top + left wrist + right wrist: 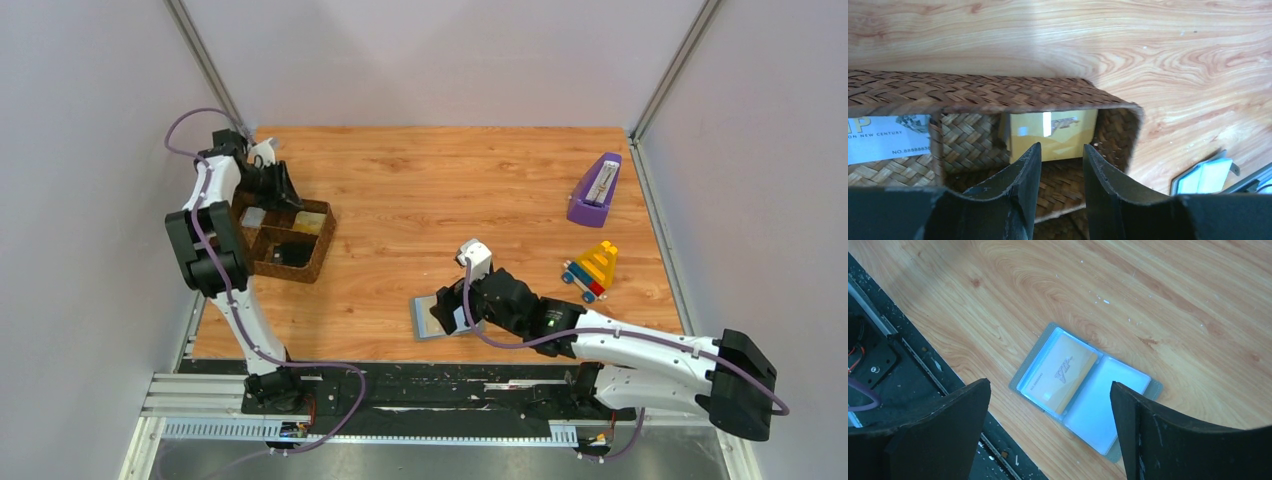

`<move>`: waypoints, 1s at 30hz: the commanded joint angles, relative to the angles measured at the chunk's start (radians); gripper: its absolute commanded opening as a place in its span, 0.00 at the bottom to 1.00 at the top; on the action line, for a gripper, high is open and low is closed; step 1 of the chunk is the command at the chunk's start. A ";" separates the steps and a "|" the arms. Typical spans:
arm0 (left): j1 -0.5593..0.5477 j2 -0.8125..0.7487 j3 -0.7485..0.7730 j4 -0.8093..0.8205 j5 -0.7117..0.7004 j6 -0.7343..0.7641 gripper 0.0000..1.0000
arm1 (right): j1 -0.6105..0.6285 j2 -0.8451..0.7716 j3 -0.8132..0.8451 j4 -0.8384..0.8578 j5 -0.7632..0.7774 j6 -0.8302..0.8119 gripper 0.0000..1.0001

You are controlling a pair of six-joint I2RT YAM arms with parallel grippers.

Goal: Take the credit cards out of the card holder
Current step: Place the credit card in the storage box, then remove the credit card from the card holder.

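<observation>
The card holder (1128, 405) lies open on the wood by the table's near edge, pale blue inside. A tan credit card (1065, 371) sits in its left pocket; the right pocket looks plain blue. My right gripper (1049, 385) hovers above it, open wide, holding nothing. From the top view the right gripper (452, 310) covers part of the card holder (425, 318). At the back left, my left gripper (1062, 147) hangs open over the woven tray (998, 92). Below it, a gold card (1053, 132) leans in one compartment. A white card (888, 137) lies in the neighbouring one.
The woven tray (318, 245) stands at the left, under the left arm. A purple metronome (595, 190) and a colourful toy (592, 268) sit at the right. The black rail (913, 390) runs along the table's near edge, close to the card holder.
</observation>
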 commanded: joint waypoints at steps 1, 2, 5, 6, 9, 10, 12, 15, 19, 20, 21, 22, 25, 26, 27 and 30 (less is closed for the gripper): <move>-0.030 -0.156 0.020 0.003 0.016 -0.038 0.44 | -0.005 0.017 0.053 -0.030 0.014 0.118 0.91; -0.042 -0.171 0.014 0.005 0.030 -0.043 0.44 | -0.005 0.023 0.056 -0.037 0.016 0.129 0.91; -0.065 -0.262 -0.051 0.045 0.041 -0.061 0.44 | -0.006 0.050 0.052 -0.044 0.015 0.164 0.90; -0.073 -0.281 -0.069 0.058 0.053 -0.079 0.44 | -0.007 0.068 0.050 -0.045 0.013 0.181 0.88; -0.116 -0.373 -0.171 0.127 0.109 -0.139 0.42 | -0.018 0.107 0.036 -0.043 0.009 0.259 0.79; -0.130 -0.393 -0.191 0.145 0.118 -0.144 0.42 | -0.021 0.121 0.031 -0.037 0.011 0.284 0.75; -0.181 -0.449 -0.246 0.163 0.128 -0.155 0.41 | -0.028 0.162 0.030 -0.032 0.009 0.333 0.68; -0.284 -0.542 -0.334 0.189 0.139 -0.179 0.41 | -0.037 0.220 0.055 -0.034 -0.028 0.393 0.62; -0.419 -0.655 -0.462 0.226 0.116 -0.219 0.41 | -0.044 0.284 0.085 -0.039 -0.045 0.464 0.58; -0.440 -0.695 -0.489 0.251 0.114 -0.229 0.41 | -0.045 0.303 0.090 -0.041 -0.035 0.473 0.58; -0.476 -0.713 -0.553 0.263 0.106 -0.254 0.41 | -0.045 0.325 0.099 -0.045 -0.025 0.477 0.61; -0.492 -0.751 -0.571 0.285 0.102 -0.264 0.42 | -0.044 0.351 0.116 -0.063 -0.017 0.478 0.65; -0.535 -0.821 -0.659 0.305 0.089 -0.290 0.42 | -0.038 0.452 0.228 -0.187 0.011 0.479 0.72; -0.538 -0.853 -0.681 0.304 0.085 -0.289 0.42 | -0.028 0.476 0.258 -0.222 0.033 0.478 0.72; -0.539 -0.867 -0.689 0.299 0.066 -0.281 0.42 | -0.016 0.498 0.280 -0.248 0.051 0.481 0.73; -0.538 -0.930 -0.702 0.275 0.003 -0.247 0.41 | 0.003 0.551 0.334 -0.310 0.104 0.518 0.72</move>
